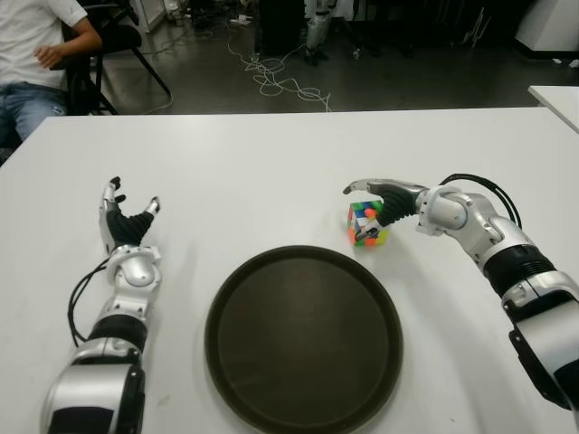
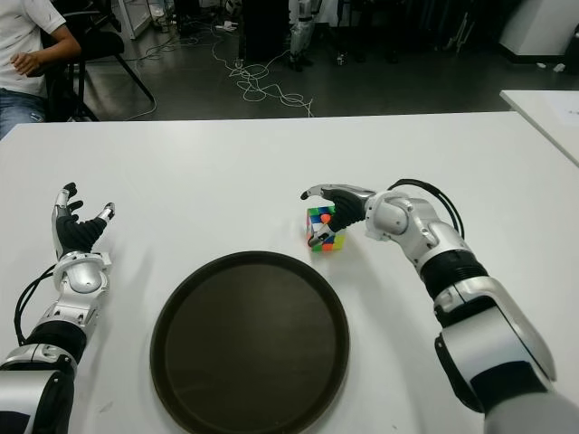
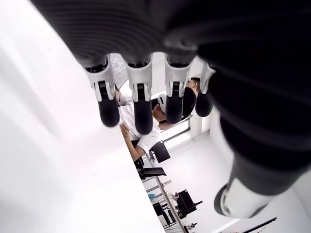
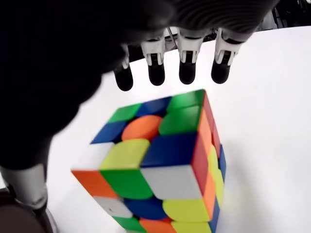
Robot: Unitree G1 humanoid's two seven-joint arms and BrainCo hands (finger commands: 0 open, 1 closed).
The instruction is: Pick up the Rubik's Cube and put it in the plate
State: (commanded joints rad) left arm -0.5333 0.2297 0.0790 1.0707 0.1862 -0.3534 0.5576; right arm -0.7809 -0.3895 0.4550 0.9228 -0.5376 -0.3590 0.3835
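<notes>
Nearest the robot, a round dark plate (image 1: 303, 342) lies flat on the white tabletop (image 1: 271, 172), holding nothing.

Just beyond the plate's far right rim, and apart from it, the cube (image 1: 366, 222) stands on the tabletop, with mixed colours on every face. The right hand (image 1: 387, 201) reaches in from the right and arches over the cube's top. Its fingers (image 4: 187, 70) are stretched out and slightly spread above and past the cube; in the right wrist view their tips hang clear of the cube's far edge, and the thumb shows low at one side, also clear of the cube. The hand holds nothing; whether the palm touches the cube's top cannot be told.

To the left of the plate, well apart from it, the left hand (image 1: 127, 224) shows above the tabletop with the palm turned toward the plate. Its fingers (image 3: 141, 104) are loosely extended and spread, the thumb out to the side, holding nothing.

Past the tabletop's far edge is a dark floor with a tangle of white cables (image 1: 280, 81). At the far left a seated person (image 1: 36, 54) in a white shirt and jeans shows, beside a black chair (image 1: 118, 36).
</notes>
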